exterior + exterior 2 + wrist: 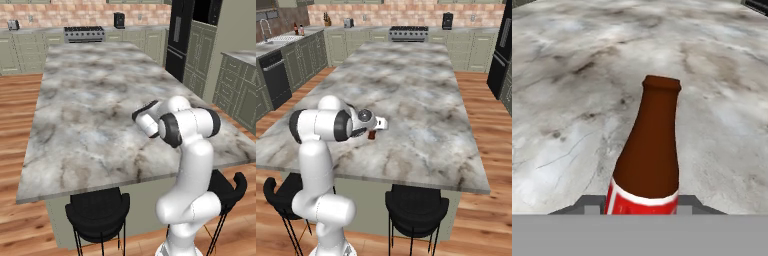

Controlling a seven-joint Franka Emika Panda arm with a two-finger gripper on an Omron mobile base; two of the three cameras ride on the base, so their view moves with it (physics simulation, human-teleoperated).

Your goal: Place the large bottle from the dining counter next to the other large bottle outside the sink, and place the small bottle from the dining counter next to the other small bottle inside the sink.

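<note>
Item: small bottle point(646, 155). Dark brown glass, narrow neck, red label with a white band. Stands on the counter point(90, 100), near the edge that faces the robot and just beyond the arm's elbow. In the right base view it shows as a small brown shape point(372, 134) under the hand.

Item: gripper point(641, 204). Its grey fingers point(588, 204) sit on either side of the bottle's label and are pressed in against it, so it is pinching the bottle low on the body. That low hold on the widest part probably serves to keep the bottle upright when it is lifted.

Item: arm point(187, 150). Bent forward over the counter edge, with the hand levelled sideways towards the bottle, a posture suited to a side grasp.

Item: sink point(278, 41). Far left of the counter, across the floor, with a curved tap point(264, 27). Two small dark bottles point(298, 29) stand just beside it; they are too small to tell apart.

Item: stools point(97, 212). Black, tucked under the counter's near edge.

Status: grasp judged made; lift and carry to the sink not yet done.
</note>
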